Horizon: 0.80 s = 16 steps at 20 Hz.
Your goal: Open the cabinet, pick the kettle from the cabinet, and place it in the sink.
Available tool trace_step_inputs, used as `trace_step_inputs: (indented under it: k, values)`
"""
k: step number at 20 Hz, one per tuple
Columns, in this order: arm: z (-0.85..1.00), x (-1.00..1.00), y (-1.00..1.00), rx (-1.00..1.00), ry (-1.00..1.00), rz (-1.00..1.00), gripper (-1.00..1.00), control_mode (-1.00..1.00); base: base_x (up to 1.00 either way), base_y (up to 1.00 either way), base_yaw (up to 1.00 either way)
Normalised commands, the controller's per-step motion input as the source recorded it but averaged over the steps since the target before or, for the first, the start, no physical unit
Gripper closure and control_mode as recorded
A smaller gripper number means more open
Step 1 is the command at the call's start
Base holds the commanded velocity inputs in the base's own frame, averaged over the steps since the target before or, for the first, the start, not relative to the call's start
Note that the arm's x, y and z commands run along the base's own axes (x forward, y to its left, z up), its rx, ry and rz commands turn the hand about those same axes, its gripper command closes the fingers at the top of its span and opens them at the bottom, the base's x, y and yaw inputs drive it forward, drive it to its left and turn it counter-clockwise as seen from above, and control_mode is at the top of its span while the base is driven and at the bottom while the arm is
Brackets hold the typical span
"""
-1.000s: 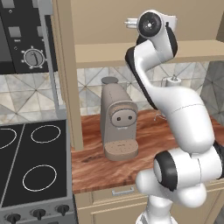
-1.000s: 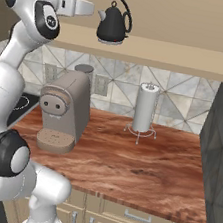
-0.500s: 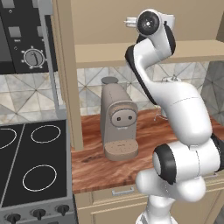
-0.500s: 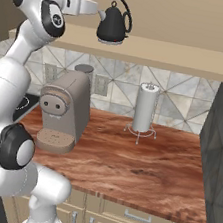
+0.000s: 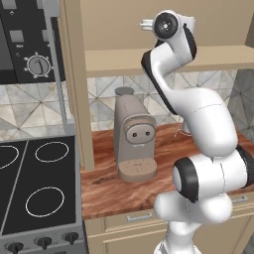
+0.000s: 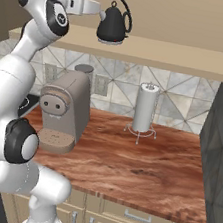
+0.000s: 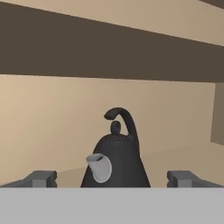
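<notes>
There was one kettle (image 6: pixel 114 26), one coffee machine (image 6: pixel 63 111), one paper towel holder (image 6: pixel 144 110) and three stove rings (image 5: pixel 44 201) (white circles).

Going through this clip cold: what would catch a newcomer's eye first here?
Most likely the glossy black kettle standing upright on the tan shelf of the open cabinet, its spout turned toward the open gripper, which is level with it and not gripping it. Below, a tall taupe coffee machine stands on the reddish wood counter, with a paper towel roll further right.
</notes>
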Motion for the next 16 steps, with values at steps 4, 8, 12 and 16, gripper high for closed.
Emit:
trace_step_inputs:
  k: [4, 8, 12, 16]
  values:
    - [-0.01, 0.17, 0.0, 0.0, 0.0, 0.0, -1.0, -1.0, 0.0, 0.0, 0.0]
    - [0.0, 0.19, -0.01, 0.0, 0.0, 0.0, -1.0, -1.0, 0.0, 0.0, 0.0]
    - [0.0, 0.19, -0.03, 0.0, 0.0, 0.0, -1.0, -1.0, 0.0, 0.0, 0.0]
    - [0.0, 0.18, -0.05, 0.0, 0.0, 0.0, -1.0, -1.0, 0.0, 0.0, 0.0]
